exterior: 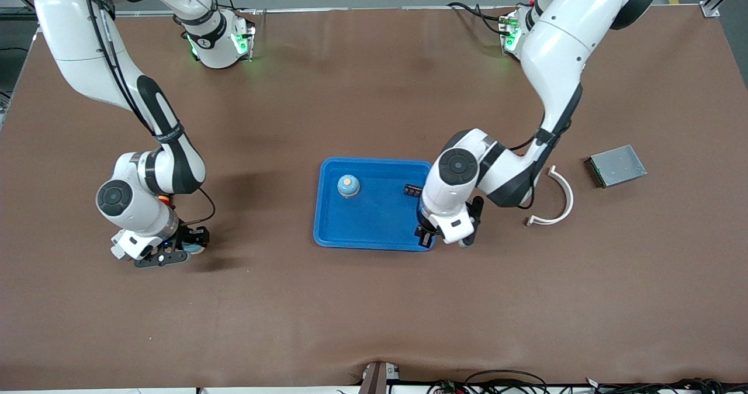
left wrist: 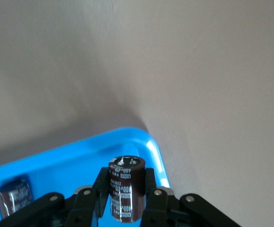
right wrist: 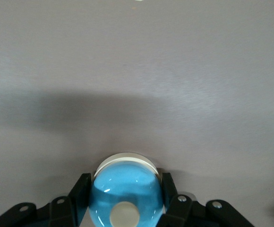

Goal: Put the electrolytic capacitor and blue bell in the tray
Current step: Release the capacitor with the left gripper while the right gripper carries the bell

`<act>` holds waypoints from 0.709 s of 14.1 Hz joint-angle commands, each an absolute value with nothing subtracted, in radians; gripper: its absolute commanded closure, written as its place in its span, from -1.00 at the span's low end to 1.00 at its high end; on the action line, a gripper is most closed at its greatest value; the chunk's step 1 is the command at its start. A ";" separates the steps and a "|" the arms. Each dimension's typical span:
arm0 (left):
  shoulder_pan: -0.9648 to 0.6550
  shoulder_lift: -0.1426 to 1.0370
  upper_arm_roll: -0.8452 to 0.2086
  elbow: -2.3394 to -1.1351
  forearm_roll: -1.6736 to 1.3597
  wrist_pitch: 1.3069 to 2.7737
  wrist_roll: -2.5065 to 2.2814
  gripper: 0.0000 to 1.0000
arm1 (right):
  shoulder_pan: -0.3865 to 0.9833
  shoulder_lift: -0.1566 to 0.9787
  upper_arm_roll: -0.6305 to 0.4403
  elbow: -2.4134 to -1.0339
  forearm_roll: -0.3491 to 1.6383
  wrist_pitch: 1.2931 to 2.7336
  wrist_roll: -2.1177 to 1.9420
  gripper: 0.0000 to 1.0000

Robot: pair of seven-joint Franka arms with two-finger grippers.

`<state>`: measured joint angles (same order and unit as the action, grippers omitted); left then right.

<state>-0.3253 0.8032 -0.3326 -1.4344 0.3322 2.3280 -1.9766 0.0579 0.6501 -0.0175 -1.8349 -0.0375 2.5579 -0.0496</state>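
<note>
The right claw (exterior: 184,248) sits low at the counter (exterior: 374,312) toward the right arm's end, well apart from the tray (exterior: 374,230). In the right wrist view its fingers (right wrist: 80,194) are pressed against both sides of a blue bell (right wrist: 126,196), a shiny blue dome with a pale round button on top and a white rim under it. In the front view only a small pale edge of this bell (exterior: 198,246) shows beside the claw.

Near the middle of the counter lies the bright blue tray. A second bell (exterior: 348,186), blue with a pale top, stands in the tray at the side farther from the front camera. A small dark part (exterior: 413,191) rests in the tray near the rim toward the left arm's end.

The left claw (exterior: 423,236) is over the tray's corner nearest the front camera at the left arm's end. In the left wrist view its fingers (left wrist: 151,191) pinch a dark brown capacitor (left wrist: 126,189), upright, over the tray's corner (left wrist: 146,142). Another capacitor (left wrist: 14,201) of the same kind lies in the tray.

Toward the left arm's end, a white curved strip (exterior: 558,198) lies on the counter, and a flat grey metal box (exterior: 616,165) lies past it
</note>
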 commanded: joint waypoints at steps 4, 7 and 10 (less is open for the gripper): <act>-0.391 0.830 -0.308 -1.414 0.353 2.287 -2.037 1.00 | 0.182 0.606 0.028 -1.813 -0.034 2.461 0.286 1.00; -0.397 0.848 -0.308 -1.417 0.351 2.257 -2.037 1.00 | 0.270 0.607 0.028 -1.754 -0.034 2.375 0.457 1.00; -0.405 0.845 -0.307 -1.414 0.353 2.171 -2.026 -0.23 | 0.369 0.611 0.026 -1.675 -0.035 2.287 0.647 1.00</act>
